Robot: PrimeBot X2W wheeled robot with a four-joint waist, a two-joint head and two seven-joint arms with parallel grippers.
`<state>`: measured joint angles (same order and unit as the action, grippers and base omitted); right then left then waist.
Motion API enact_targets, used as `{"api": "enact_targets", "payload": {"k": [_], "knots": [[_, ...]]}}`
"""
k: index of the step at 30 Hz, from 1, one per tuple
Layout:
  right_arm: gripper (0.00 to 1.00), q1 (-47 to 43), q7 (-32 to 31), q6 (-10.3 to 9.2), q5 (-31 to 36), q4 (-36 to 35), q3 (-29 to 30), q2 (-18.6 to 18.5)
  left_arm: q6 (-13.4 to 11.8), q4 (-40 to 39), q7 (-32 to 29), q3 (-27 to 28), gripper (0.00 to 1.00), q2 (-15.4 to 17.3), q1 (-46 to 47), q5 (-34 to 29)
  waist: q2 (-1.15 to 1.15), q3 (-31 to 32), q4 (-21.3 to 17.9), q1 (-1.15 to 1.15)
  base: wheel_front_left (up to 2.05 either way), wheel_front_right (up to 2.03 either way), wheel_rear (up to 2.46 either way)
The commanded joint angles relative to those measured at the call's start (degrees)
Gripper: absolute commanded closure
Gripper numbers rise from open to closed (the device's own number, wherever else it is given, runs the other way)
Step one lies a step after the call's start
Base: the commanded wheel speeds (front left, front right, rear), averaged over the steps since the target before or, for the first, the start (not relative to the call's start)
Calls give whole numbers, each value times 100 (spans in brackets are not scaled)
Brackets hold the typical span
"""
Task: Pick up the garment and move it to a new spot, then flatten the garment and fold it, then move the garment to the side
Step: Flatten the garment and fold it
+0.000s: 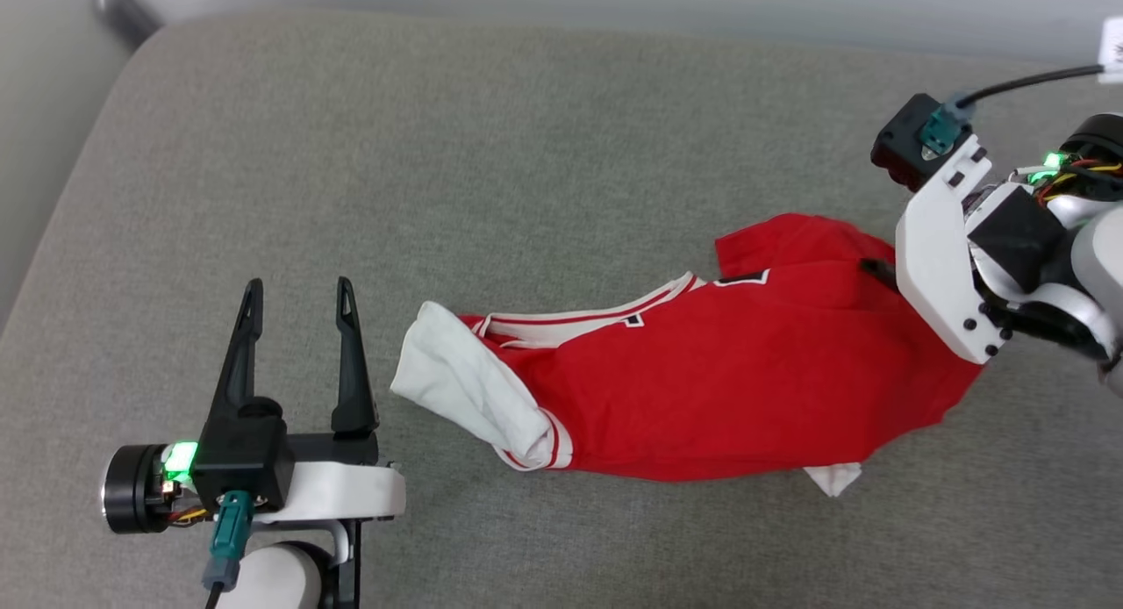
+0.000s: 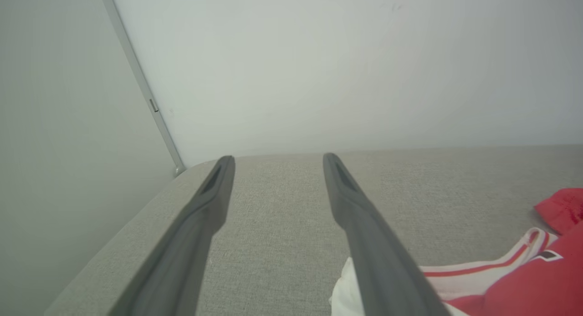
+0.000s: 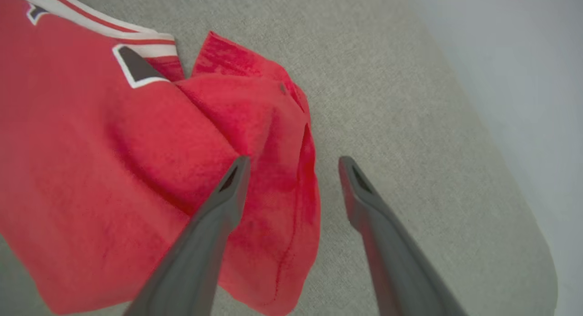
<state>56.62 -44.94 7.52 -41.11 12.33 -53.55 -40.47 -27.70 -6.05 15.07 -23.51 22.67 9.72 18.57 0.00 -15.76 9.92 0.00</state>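
Right gripper [image 3: 294, 161]: fingers are standing spread. One is lying over the shirt's [image 3: 114, 170] red hem end, the other over bare cushion [image 3: 410, 102], and the hem edge is running between them. Whether a finger is touching cloth I cannot tell.
Left gripper [image 1: 299, 284]: fingers are standing apart, gripping nothing, pointing up the head view just beside the white sleeve [image 1: 465, 394].
Shirt: is lying bunched and stretched from the middle to the right of the head view — sleeve end toward the left gripper, red hem end under the right gripper. A small white corner [image 1: 833, 479] is poking out at its lower edge.
Open room: bare grey cushion is spreading wide above the shirt and ahead of the left gripper.
Edges: the cushion's rounded corner [image 1: 132, 56] is curving at the upper left of the head view. The far edge is meeting a pale wall [image 2: 319, 70]. In the right wrist view the cushion's edge is running down the right side, beyond the outer finger.
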Motion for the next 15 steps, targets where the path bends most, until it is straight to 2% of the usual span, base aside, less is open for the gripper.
{"api": "enact_targets", "payload": {"k": [1, 7, 15], "knots": [[0, 186, -192, -6, -111, 144, -193, -32, 92, 6, 14, 119, 0, -124, 32, -129, 0, -246, 143, 0, 0, 0, 0], [0, 429, -652, -5, -579, 636, -927, 36, 524, 104, 14, 501, 0, -636, 145, -503, 0, -628, 297, 0, 0, 0, 0], [0, 93, -543, -2, -996, 968, -1798, 116, 981, 266, 14, 930, 0, -1065, 138, -863, 0, -712, 288, 0, 0, 0, 0]]}}
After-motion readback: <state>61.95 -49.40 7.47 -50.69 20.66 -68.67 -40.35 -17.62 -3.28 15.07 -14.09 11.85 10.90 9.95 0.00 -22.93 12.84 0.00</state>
